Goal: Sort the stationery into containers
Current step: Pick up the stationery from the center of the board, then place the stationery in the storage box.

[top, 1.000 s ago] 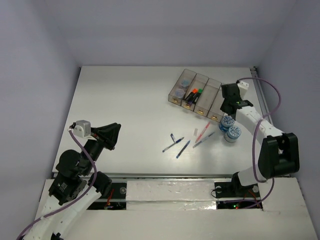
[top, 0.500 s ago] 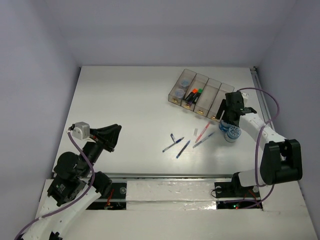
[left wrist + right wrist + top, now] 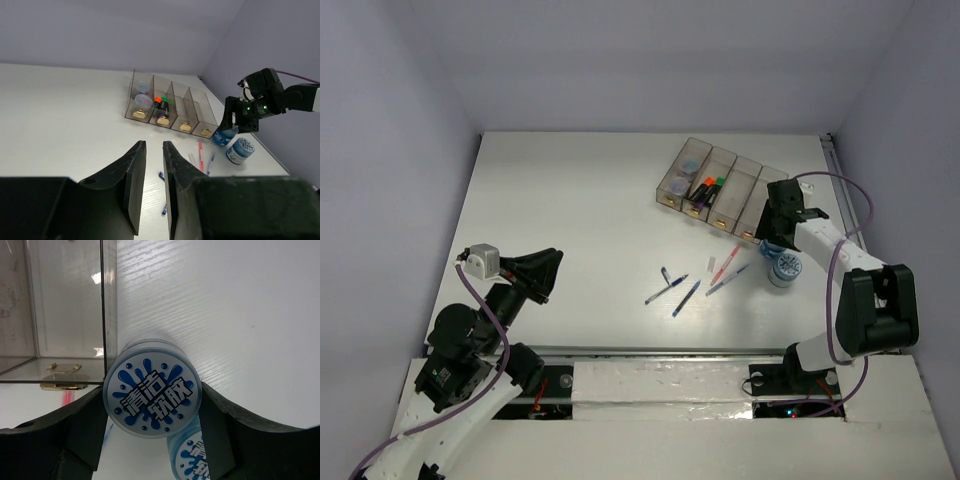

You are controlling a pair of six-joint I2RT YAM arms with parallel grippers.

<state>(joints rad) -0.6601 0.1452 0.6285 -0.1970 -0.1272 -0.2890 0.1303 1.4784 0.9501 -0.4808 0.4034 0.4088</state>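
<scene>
Entry: right arm at the end of the bin row.

Target tub [image 3: 152,395] stands on its flat end on the table [image 3: 570,220], touching the front corner of the end bin [image 3: 107,300] of the containers [image 3: 720,190]; a second tub [image 3: 192,467] stands just beside it on the near side.

Risks, as I judge them:
- the tub's side looks smooth and curved; a pinch off its widest line could squirt it out, and it would then roll among the pens [image 3: 685,297];
- the finger [image 3: 82,435] on the bin side sits just below the bin's front wall; a lift with any drift toward the row could catch that wall and shove the containers;
- the other finger hangs over the second tub; a low or slanted move could tip it or drag it along;
- tubs already lie in the far bin [image 3: 690,165], past the markers [image 3: 705,190]; a weak hold could drop this one into the wrong slot on the way.

Right gripper [image 3: 151,388]: jaws spread wide, straddling the target tub, pads at or just off its sides; whether they press on it I cannot tell.

Left gripper [image 3: 154,144]: jaws nearly together, a narrow slit between, nothing in it; it hangs above the table, well apart from the stationery.
</scene>
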